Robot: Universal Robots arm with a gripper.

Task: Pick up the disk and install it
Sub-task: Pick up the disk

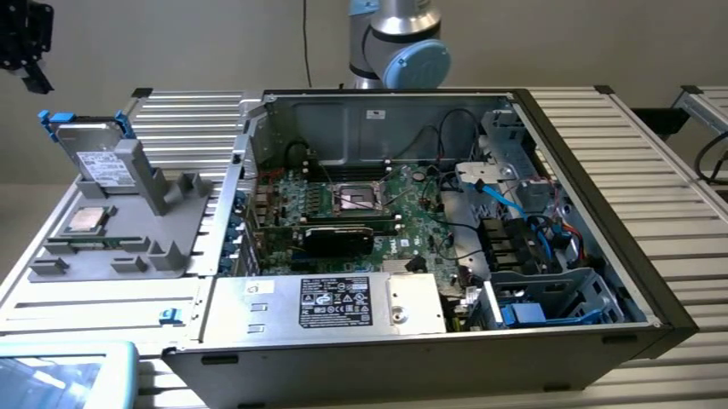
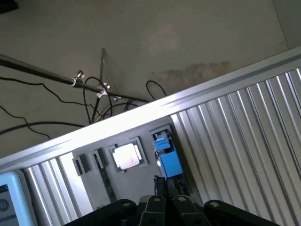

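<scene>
While its body is silver-grey, the disk (image 1: 97, 153) has blue rails.

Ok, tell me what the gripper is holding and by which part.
Nothing. The gripper is shut and empty; the disk stands untouched in its grey holder.

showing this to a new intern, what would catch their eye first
The open computer case, boards and cables bared, sits in the middle of the exterior view. On that view's left a grey rack holds the disk on edge, and the shut pincer hangs over it, empty.
</scene>
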